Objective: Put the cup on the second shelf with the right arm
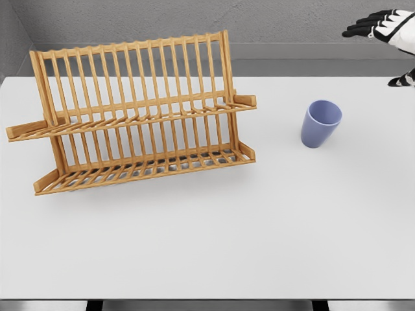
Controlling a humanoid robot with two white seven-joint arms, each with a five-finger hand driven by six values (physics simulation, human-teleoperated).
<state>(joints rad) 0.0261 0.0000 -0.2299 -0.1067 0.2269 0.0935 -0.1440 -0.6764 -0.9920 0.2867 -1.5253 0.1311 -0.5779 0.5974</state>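
Observation:
A blue-violet cup [321, 123] stands upright on the white table [259, 220], right of centre, mouth up. A wooden two-tier dish rack [136, 116] stands at the left, with an upper shelf [149, 113] and a lower shelf [149, 168]; both hold nothing. My right hand [384, 26] hovers at the upper right corner, above and to the right of the cup, well apart from it. Its black-tipped fingers [360, 27] are stretched out toward the left and hold nothing. The thumb tip [403, 80] shows at the right edge.
The table's front edge runs along the bottom of the view. A grey wall stands behind the table's far edge.

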